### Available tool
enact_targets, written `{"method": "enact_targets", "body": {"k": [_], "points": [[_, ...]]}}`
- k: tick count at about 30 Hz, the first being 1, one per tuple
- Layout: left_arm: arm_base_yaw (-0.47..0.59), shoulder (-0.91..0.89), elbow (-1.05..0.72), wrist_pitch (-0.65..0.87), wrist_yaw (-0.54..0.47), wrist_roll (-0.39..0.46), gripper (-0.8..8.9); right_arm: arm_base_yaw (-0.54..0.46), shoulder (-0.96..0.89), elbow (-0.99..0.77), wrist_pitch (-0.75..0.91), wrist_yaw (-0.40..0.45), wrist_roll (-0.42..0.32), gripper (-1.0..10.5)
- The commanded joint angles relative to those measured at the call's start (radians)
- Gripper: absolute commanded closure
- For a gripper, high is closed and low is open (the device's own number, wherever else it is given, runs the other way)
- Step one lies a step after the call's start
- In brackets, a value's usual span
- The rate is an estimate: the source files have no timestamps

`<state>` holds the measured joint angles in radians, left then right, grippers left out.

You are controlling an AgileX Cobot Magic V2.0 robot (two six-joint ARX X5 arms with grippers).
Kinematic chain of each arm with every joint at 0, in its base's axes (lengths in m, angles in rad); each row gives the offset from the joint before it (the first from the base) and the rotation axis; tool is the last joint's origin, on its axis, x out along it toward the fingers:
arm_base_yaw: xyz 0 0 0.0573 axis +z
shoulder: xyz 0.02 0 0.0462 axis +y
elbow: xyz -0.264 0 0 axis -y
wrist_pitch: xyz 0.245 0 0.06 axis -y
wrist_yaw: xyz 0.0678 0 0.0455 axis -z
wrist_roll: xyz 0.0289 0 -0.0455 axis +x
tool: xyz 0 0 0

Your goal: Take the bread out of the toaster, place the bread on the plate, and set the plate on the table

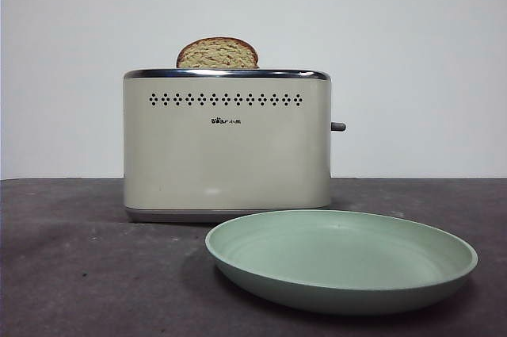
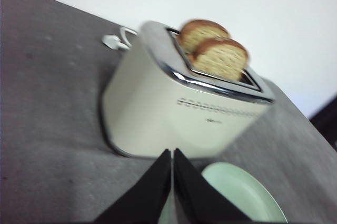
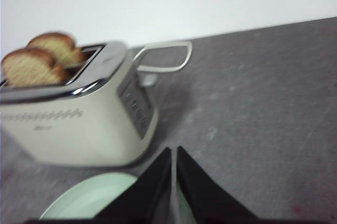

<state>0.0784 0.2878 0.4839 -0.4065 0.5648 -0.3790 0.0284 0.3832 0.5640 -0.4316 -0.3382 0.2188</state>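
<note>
The bread (image 1: 218, 53) is sitting in the toaster (image 1: 226, 147), just its rounded top poking up past the chrome rim in the front view, so nothing's been pulled out yet. Both wrist views show there are actually two slices in there side by side, the bread in the slot on the logo side and a second slice (image 2: 202, 30) with a darker domed top behind it. Mint green plate (image 1: 341, 262) is down on the table (image 1: 71, 273) right in front of the toaster, empty, a bit off toward the lever (image 1: 338, 126) end. Left gripper (image 2: 172, 153) hangs back to the left of the plate, facing the toaster's logo side, jaws pressed together, holding nothing. Right gripper (image 3: 174, 150) is at the button-panel end, back to the right of the plate, jaws also closed and empty, with the power cord (image 3: 163, 58) looping behind the toaster. So I'd say we're at step one, the approach. Next move looks like one gripper opening up, coming down over the slots and pinching the nearer slice by its exposed top without bumping its neighbour, then lifting straight up.
</note>
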Motion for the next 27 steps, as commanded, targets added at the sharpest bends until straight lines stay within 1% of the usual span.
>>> {"method": "enact_targets", "body": {"k": [1, 3, 5, 9, 12, 14, 19, 21, 22, 23, 25, 27], "points": [[0.000, 0.058, 0.081, -0.045, 0.055, 0.125, 8.06, 0.016, 0.076, 0.101, -0.079, -0.037, -0.103, 9.4], [-0.003, 0.101, 0.132, -0.088, 0.093, 0.175, 8.06, 0.033, 0.133, 0.168, -0.158, -0.053, -0.152, 9.4], [-0.012, 0.137, 0.176, -0.126, 0.119, 0.205, 8.06, 0.053, 0.185, 0.225, -0.235, -0.058, -0.194, 9.4], [-0.044, 0.198, 0.248, -0.206, 0.153, 0.265, 8.06, 0.098, 0.261, 0.297, -0.351, -0.058, -0.257, 9.4], [-0.075, 0.231, 0.284, -0.259, 0.154, 0.300, 8.06, 0.130, 0.291, 0.317, -0.395, -0.056, -0.284, 9.4], [-0.094, 0.248, 0.303, -0.293, 0.154, 0.322, 8.06, 0.147, 0.301, 0.318, -0.405, -0.054, -0.287, 9.4], [-0.120, 0.265, 0.310, -0.304, 0.153, 0.326, 7.93, 0.160, 0.308, 0.318, -0.404, -0.054, -0.287, 9.4], [-0.120, 0.266, 0.310, -0.304, 0.153, 0.326, 7.36, 0.160, 0.308, 0.318, -0.404, -0.055, -0.286, 9.4], [-0.120, 0.266, 0.310, -0.304, 0.153, 0.326, 6.94, 0.160, 0.308, 0.318, -0.404, -0.055, -0.286, 9.2], [-0.120, 0.266, 0.310, -0.304, 0.151, 0.326, 6.33, 0.160, 0.308, 0.318, -0.404, -0.054, -0.286, 8.9], [-0.120, 0.266, 0.310, -0.304, 0.149, 0.326, 5.10, 0.160, 0.308, 0.318, -0.404, -0.053, -0.278, 7.8], [-0.120, 0.267, 0.310, -0.303, 0.149, 0.326, 4.40, 0.160, 0.308, 0.318, -0.404, -0.053, -0.271, 6.6]]}}
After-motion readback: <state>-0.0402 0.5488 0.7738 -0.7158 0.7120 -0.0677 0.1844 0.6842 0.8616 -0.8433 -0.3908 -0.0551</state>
